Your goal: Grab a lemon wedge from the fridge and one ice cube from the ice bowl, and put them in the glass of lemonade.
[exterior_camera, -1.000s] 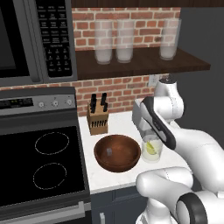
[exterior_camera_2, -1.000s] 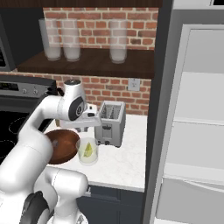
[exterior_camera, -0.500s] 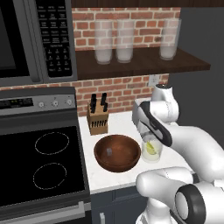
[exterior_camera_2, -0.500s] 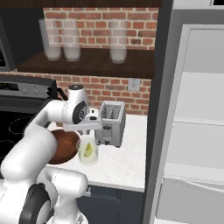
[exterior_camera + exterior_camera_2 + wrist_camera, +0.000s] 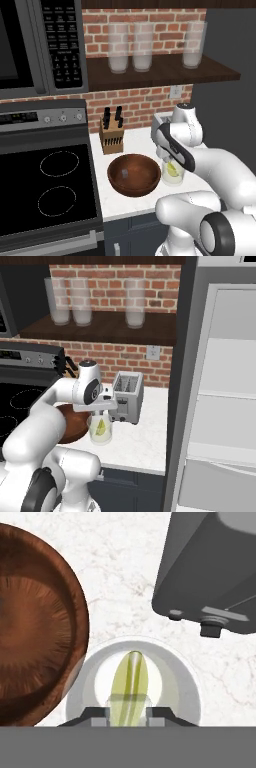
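Observation:
The glass of lemonade [image 5: 173, 176] [image 5: 101, 434] [image 5: 190, 687] stands on the counter between the wooden ice bowl [image 5: 132, 190] [image 5: 70, 425] [image 5: 35, 627] and the toaster. A yellow-green lemon wedge [image 5: 131, 674] [image 5: 101, 427] [image 5: 172, 170] lies in the glass. My gripper [image 5: 129, 713] [image 5: 167, 161] [image 5: 100, 417] hangs straight over the glass mouth, shut on a pale translucent ice cube [image 5: 129, 703]. Another small ice cube [image 5: 123, 173] rests in the bowl. The fridge [image 5: 225, 386] stands open at the right, with pale shelves showing.
A grey toaster [image 5: 127, 396] [image 5: 210, 572] sits just behind the glass. A knife block [image 5: 111, 135] stands behind the bowl, the stove [image 5: 50, 185] lies to the left, and tall frosted glasses [image 5: 142, 47] line the shelf above.
The hand has come down and a little forward, from higher above the counter to just over the glass. Bowl, glass and toaster have not moved.

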